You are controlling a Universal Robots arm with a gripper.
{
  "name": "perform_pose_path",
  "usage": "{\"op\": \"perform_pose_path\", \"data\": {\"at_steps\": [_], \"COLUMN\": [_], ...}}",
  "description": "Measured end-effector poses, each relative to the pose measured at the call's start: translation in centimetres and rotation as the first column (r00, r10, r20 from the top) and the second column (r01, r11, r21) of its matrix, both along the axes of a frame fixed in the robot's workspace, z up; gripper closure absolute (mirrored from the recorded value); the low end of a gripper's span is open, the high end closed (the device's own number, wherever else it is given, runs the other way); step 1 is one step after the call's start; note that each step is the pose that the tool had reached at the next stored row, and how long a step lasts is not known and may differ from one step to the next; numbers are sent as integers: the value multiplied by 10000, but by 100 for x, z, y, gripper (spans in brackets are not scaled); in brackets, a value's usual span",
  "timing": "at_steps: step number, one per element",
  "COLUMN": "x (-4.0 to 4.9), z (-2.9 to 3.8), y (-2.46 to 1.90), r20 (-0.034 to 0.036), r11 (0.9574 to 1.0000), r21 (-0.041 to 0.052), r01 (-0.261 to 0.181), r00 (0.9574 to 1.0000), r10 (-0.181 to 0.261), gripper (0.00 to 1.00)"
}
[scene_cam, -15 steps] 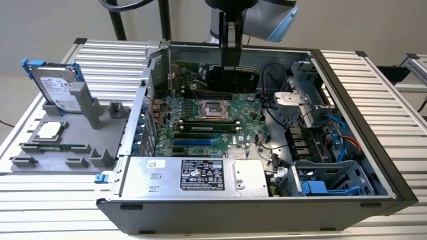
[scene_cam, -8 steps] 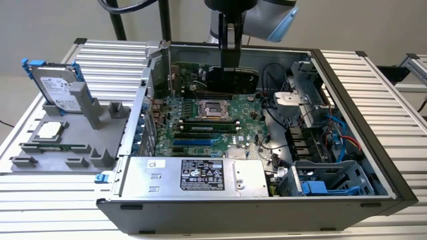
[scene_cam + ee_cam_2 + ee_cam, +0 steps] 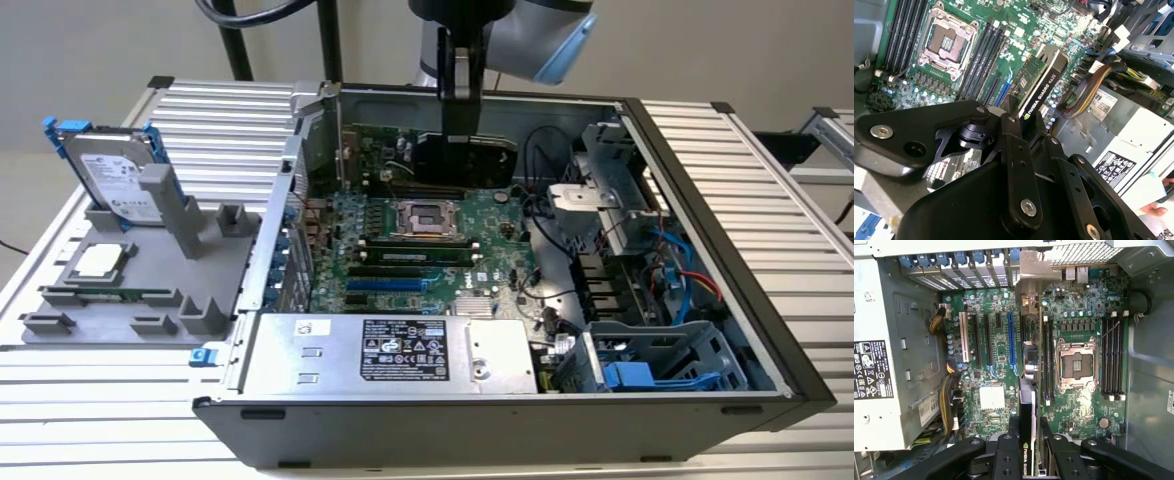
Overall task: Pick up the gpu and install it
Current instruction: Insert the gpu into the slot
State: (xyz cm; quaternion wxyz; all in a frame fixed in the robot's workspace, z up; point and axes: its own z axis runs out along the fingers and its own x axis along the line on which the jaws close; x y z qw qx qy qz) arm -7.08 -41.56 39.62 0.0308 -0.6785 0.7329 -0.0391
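Fingers of the hand (image 3: 1026, 122) clamp the gpu (image 3: 1040, 85) edge-on above the motherboard (image 3: 999, 340).

In the second wrist view, the jaws grip the gpu (image 3: 1040, 82) edge-on above the motherboard (image 3: 1019, 30).

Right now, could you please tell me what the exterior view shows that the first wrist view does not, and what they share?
Exterior view alone: the hard drive standing in the grey holder tray beside the case, and the arm above.

First wrist view alone: the expansion slots seen straight down, the blue slot among them.

Both: the gpu shut in the gripper, held on edge above the motherboard with its empty processor socket.
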Motion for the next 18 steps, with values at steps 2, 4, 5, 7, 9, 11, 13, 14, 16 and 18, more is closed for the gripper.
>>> {"op": "perform_pose_path", "data": {"at_steps": [2, 4, 5, 7, 9, 11, 13, 14, 16, 18], "x": [0, 0, 0, 0, 0, 0, 0, 0, 0, 0], "z": [-4, -9, -12, -17, -24, -30, -36, -38, -42, -50], "y": [0, 0, 0, 0, 0, 0, 0, 0, 0, 0], "r20": [0, 0, 0, 0, -1, -1, -1, -1, 0, 0], "r11": [10000, 10000, 10000, 10000, 10000, 10000, 10000, 10000, 10000, 10000], "r21": [0, -4, -5, -7, -11, -14, -17, -19, -18, -17], "r01": [0, 0, 0, 0, 0, 0, 0, 0, 0, 0], "r00": [10000, 10000, 10000, 10000, 10000, 10000, 10000, 10000, 10000, 10000], "r10": [0, 0, 0, 0, 0, 0, 0, 0, 0, 0], "gripper": [100, 100, 100, 100, 100, 100, 100, 100, 100, 100]}}
